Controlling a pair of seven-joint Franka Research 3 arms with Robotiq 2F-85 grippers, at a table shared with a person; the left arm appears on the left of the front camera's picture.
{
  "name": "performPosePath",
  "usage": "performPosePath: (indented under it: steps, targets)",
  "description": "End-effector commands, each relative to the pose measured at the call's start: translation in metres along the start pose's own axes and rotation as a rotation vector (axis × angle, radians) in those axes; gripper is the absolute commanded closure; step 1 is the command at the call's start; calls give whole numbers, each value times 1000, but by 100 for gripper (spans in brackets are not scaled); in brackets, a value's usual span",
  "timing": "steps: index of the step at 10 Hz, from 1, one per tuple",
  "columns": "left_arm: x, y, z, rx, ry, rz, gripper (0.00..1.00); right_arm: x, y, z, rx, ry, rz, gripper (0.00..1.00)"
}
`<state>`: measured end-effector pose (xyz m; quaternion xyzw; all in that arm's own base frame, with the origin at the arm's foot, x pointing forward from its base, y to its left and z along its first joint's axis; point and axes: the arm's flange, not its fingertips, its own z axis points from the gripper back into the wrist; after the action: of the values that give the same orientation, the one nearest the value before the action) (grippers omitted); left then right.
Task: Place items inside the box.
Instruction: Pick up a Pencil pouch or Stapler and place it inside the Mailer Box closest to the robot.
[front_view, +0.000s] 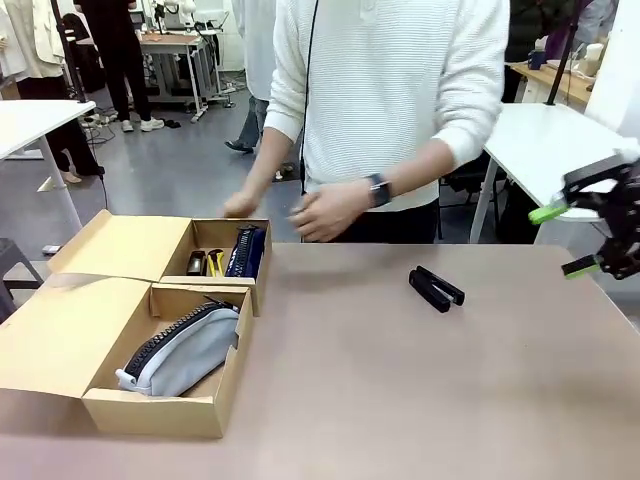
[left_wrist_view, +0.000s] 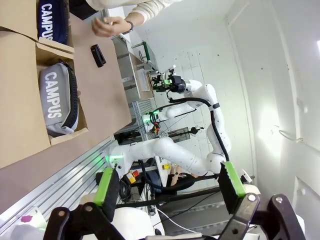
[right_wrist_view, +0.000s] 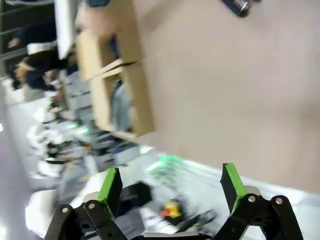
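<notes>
Grey case (front_view: 183, 350) in box (front_view: 150, 415); my right tool (front_view: 563, 240) open, empty; next, I judge, grasp the stapler (front_view: 436, 288) on the bench (front_view: 400, 400).

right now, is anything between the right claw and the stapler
Nothing visible: bare table lies between the open right claw and the stapler. The person's hand hovers farther left, off that line.
</notes>
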<state>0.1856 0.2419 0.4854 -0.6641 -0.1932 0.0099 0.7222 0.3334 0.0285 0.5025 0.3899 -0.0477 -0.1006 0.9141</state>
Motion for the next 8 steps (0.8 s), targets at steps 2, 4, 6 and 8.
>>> performPosePath:
  steps: [2,4,6,8]
  targets:
    - [0,-3,0,-16,-6,-18,0,42,25,-49,-295,-249,231,0]
    - [0,-3,0,-16,-6,-18,0,23,37,-47,-230,-125,191,0]
    - [0,-3,0,-16,-6,-18,0,18,20,-39,-79,-148,379,0]
    - [0,-3,0,-16,-6,-18,0,-10,-18,12,79,-275,418,0]
